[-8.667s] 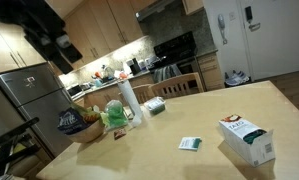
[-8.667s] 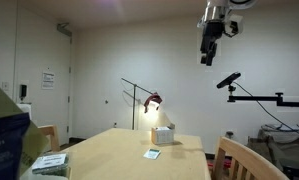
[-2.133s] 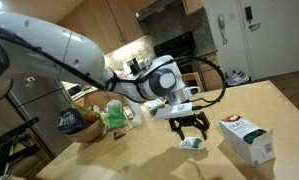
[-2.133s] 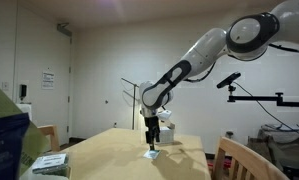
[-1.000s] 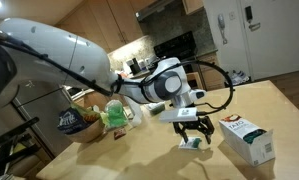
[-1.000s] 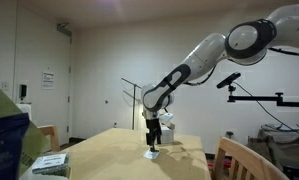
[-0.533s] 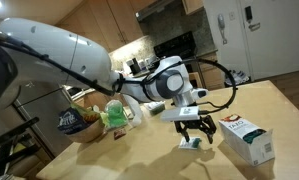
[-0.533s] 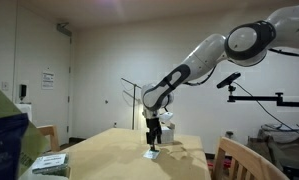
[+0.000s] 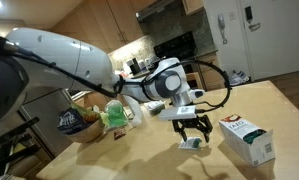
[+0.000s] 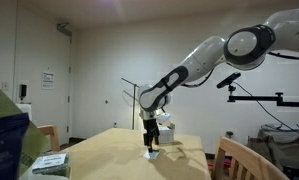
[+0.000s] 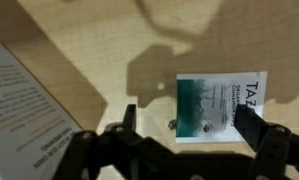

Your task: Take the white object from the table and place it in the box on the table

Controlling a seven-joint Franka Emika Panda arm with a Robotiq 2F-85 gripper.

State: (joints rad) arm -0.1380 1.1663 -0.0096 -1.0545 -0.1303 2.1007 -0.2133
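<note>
White with a teal patch, the white object [image 11: 221, 105] lies flat on the wooden table [image 11: 109, 40] between the spread, empty jaws of the gripper [image 9: 194, 132], near the box [image 9: 246, 138], so by all appearances the grasp, the carry and the drop into the box are not yet done.
</note>
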